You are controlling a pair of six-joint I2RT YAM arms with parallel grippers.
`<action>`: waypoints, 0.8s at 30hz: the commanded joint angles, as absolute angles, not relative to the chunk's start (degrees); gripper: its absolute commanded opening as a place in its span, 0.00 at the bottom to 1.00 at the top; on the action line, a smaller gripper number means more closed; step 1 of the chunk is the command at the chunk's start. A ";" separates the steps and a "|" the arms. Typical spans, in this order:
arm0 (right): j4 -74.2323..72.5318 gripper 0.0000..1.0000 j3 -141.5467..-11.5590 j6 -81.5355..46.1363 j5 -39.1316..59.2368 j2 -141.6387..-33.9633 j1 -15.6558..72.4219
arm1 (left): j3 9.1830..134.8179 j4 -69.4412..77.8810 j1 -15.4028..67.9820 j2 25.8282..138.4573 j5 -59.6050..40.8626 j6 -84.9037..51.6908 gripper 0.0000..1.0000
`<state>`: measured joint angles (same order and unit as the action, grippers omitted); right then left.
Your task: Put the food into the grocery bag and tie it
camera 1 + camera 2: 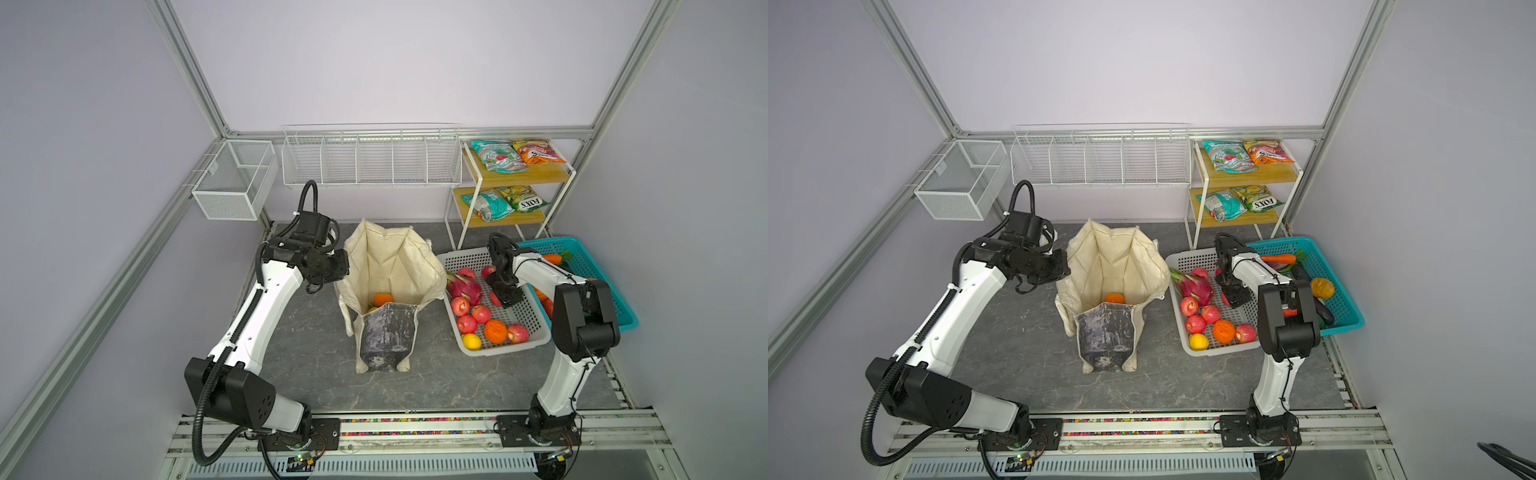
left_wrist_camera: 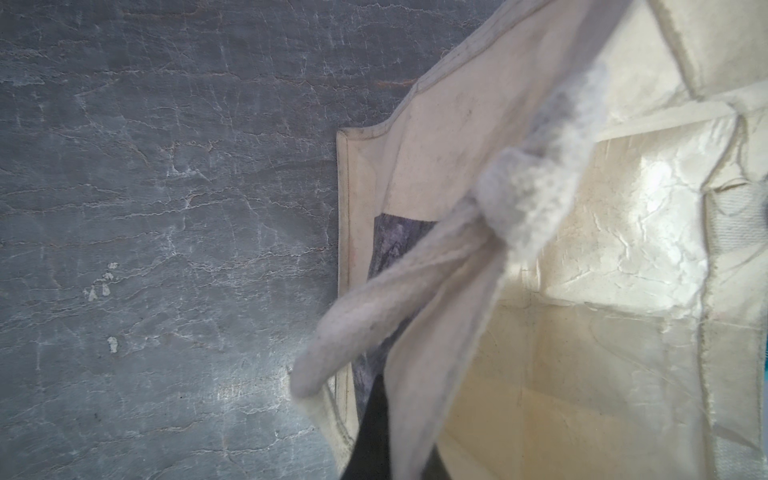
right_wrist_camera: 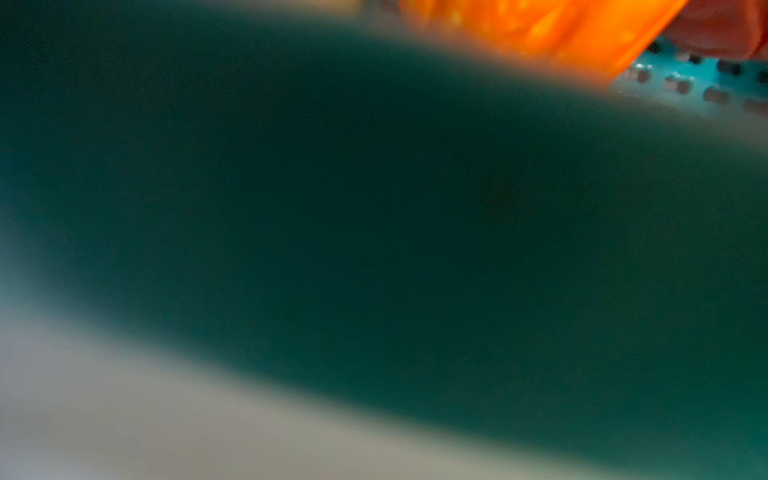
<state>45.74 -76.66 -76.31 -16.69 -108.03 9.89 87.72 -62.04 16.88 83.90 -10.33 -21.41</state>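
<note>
Two bent arms (image 1: pixel 266 307) beside grocery bag (image 1: pixel 395 266)

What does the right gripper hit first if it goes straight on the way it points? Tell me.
Probably the red apple just beneath the right gripper in the white basket. Its fingertips are hidden, so depth is uncertain.

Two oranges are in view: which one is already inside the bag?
The orange at the bottom of the cream bag. The other orange sits in the white basket among the apples.
</note>
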 commanded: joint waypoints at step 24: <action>42.80 0.52 -76.49 -78.32 -13.79 -109.34 10.19 | 90.61 -63.46 16.96 84.41 -8.79 -19.95 0.00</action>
